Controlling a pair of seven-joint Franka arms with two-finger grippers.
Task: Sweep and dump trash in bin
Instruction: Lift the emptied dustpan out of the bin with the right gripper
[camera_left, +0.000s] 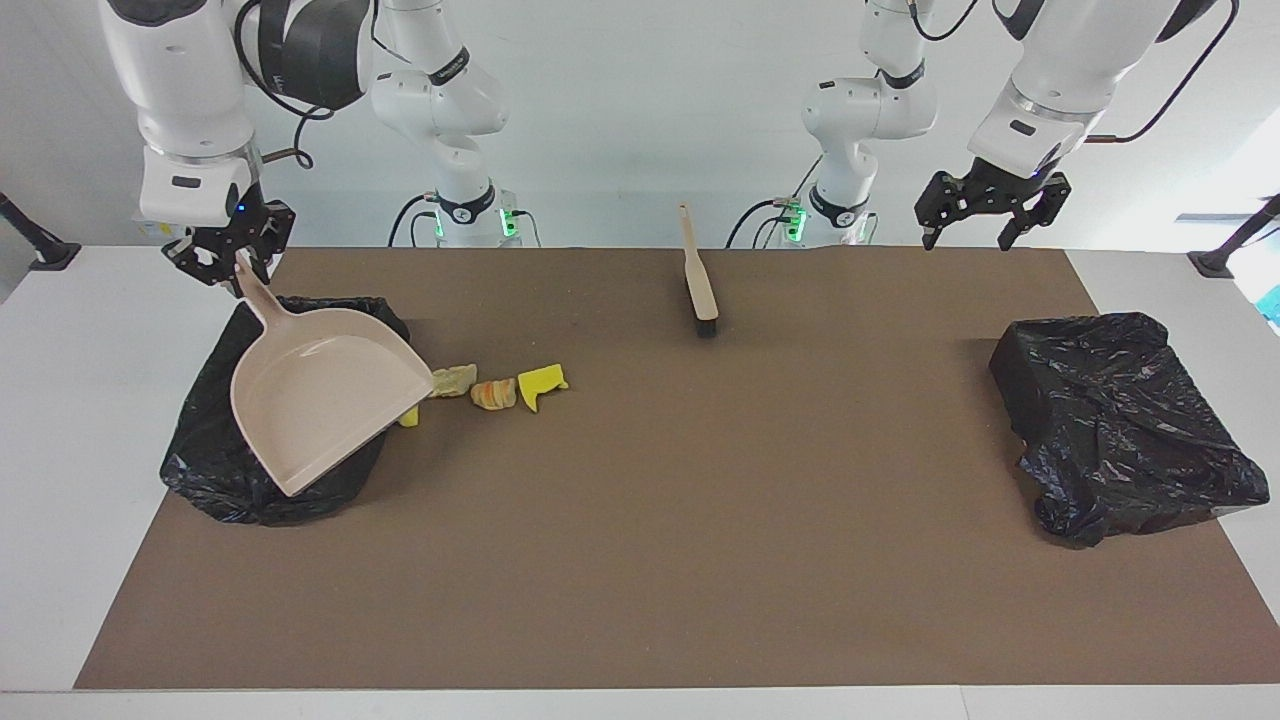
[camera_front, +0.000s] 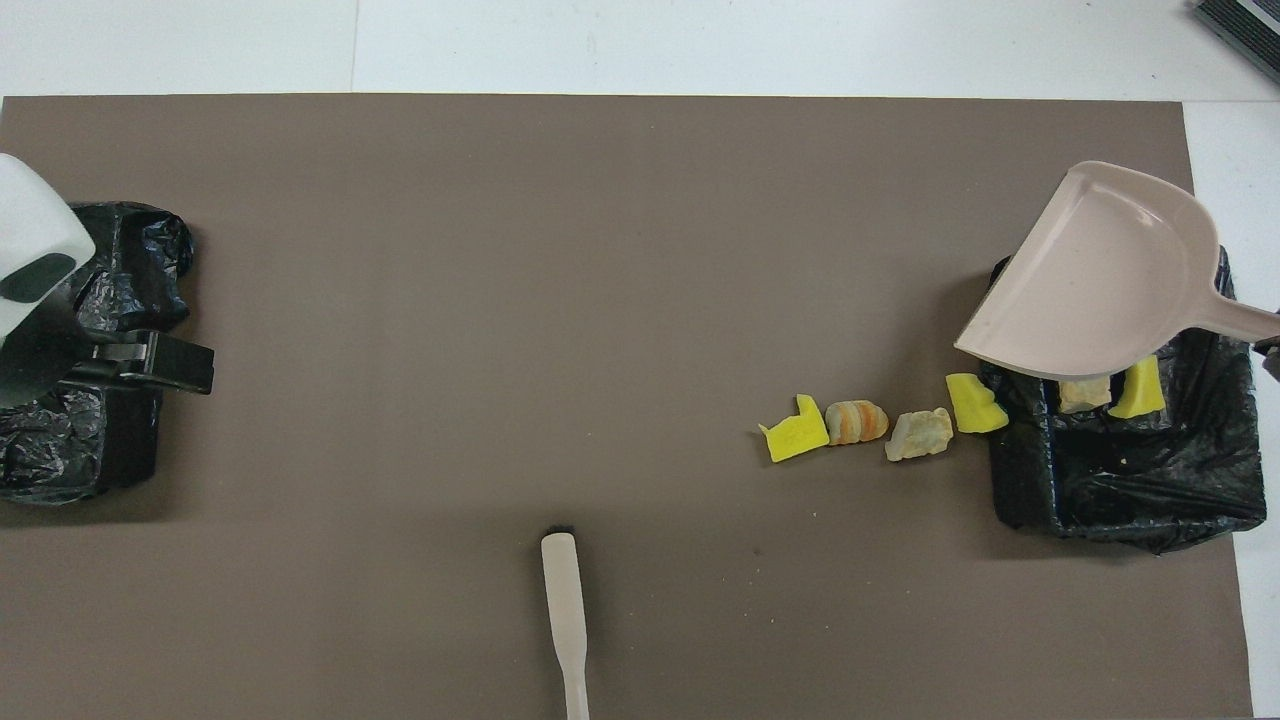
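The right gripper (camera_left: 236, 262), clamped on the handle of the beige plastic dustpan (camera_left: 325, 395), holds it above the black-lined bin (camera_front: 1120, 480). Two trash pieces (camera_front: 1110, 390) show in that bin; four (camera_front: 870, 425) lie in a row beside it, below the pan's edge. The left gripper (camera_left: 985, 215), fingers apart, hangs over the other black bag-lined bin (camera_left: 1120, 420).

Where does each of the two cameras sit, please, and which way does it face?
Facing view: high across the table, looking at the robots; both arms are cut off by the top edge, right gripper holding the dustpan over a bin, left gripper raised and open.
Overhead view: above the robots' end, looking steeply down; only the left gripper and wrist and the right gripper's fingertips show.
Shared: brush, dustpan, both bins, trash row, turned half around.
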